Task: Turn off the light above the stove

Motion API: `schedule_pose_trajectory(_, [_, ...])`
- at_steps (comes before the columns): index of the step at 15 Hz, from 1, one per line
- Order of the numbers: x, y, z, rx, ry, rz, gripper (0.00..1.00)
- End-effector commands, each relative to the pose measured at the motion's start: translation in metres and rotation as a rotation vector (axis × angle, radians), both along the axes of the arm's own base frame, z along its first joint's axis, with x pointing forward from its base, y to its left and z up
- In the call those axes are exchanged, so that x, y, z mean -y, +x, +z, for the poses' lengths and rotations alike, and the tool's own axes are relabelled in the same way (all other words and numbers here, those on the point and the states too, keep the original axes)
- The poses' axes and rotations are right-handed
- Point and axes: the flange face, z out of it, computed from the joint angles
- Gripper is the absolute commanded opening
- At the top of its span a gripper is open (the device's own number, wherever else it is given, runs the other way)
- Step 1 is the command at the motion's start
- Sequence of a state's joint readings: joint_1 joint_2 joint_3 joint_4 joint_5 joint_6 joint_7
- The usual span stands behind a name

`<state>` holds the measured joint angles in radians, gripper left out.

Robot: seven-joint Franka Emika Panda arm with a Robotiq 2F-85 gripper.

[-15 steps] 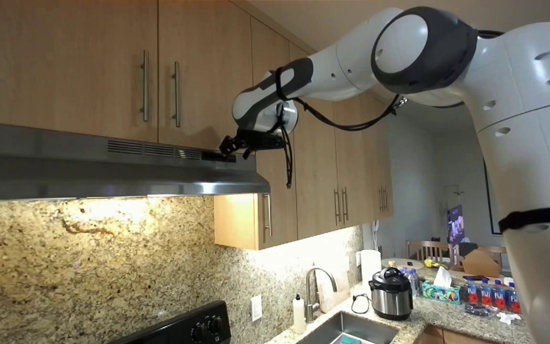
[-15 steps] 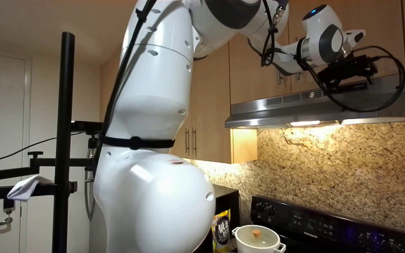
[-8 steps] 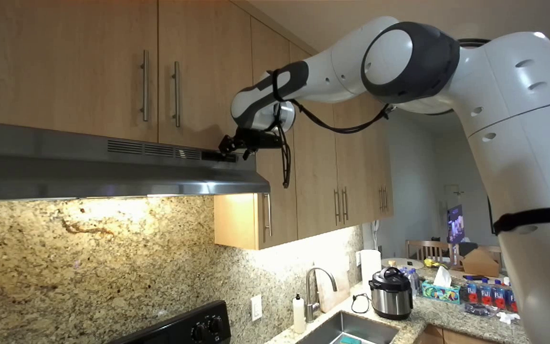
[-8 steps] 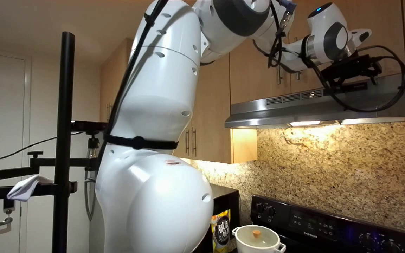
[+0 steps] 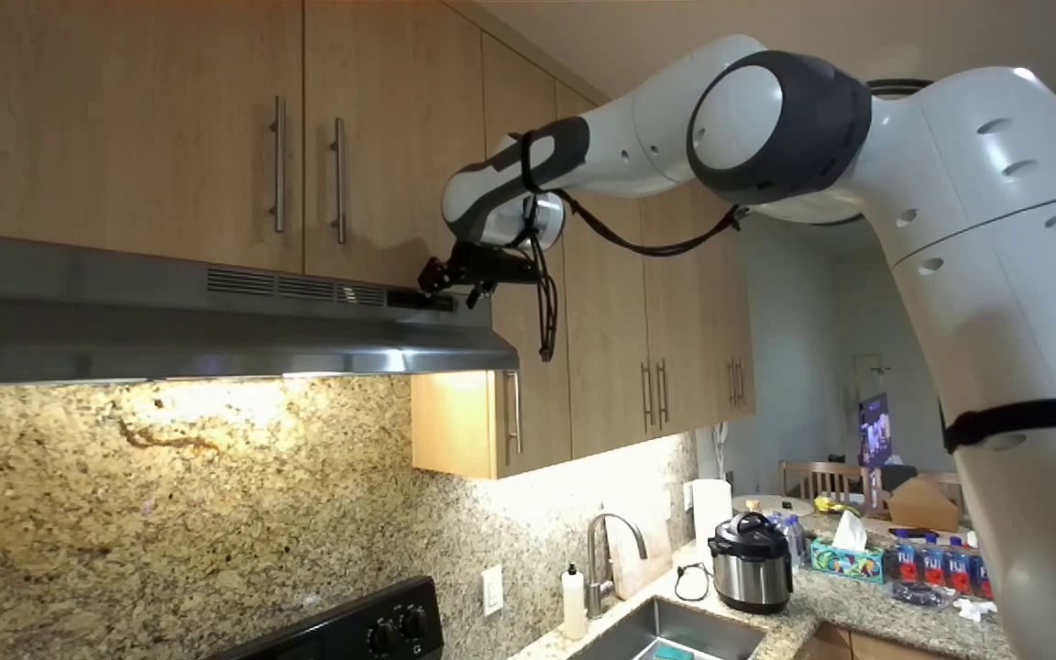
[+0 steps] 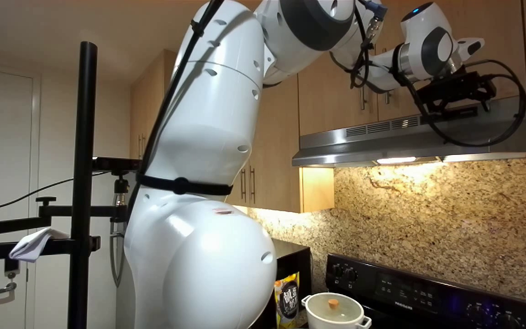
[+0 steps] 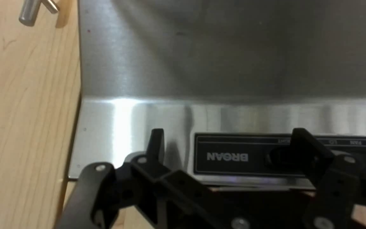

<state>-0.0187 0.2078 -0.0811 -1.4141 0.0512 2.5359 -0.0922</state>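
The white robot arm with dark grey joint covers hung before the pale wood cupboards, its wrist tipped down, I judged, to bring the black, angular jaws to the front of the brushed-steel range hood. Those jaws stood wide apart and held nothing, likely because one side alone could do the pressing. In the wrist view, the slim black control panel lettered BROAN ran along the hood's face, and what looked like a small black rocker switch, probably the one wanted, sat partly hidden behind one of the fingertips; whether they touched, I couldn't tell. The opposite tip lay over bare steel past the panel's end. Under the hood, lower than the jaws, the oblong white lamp glowed, so the switching-off seemed not yet done.
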Motion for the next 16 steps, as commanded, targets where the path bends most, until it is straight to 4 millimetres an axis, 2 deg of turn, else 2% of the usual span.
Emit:
schedule_pose_trajectory(1, [0.0070, 0.0076, -0.0012, -0.003, 0.028, -0.057, 1.00])
schedule_pose_trajectory(16, [0.0031, 0.0084, -0.0039, -0.010, 0.118, -0.236, 1.00])
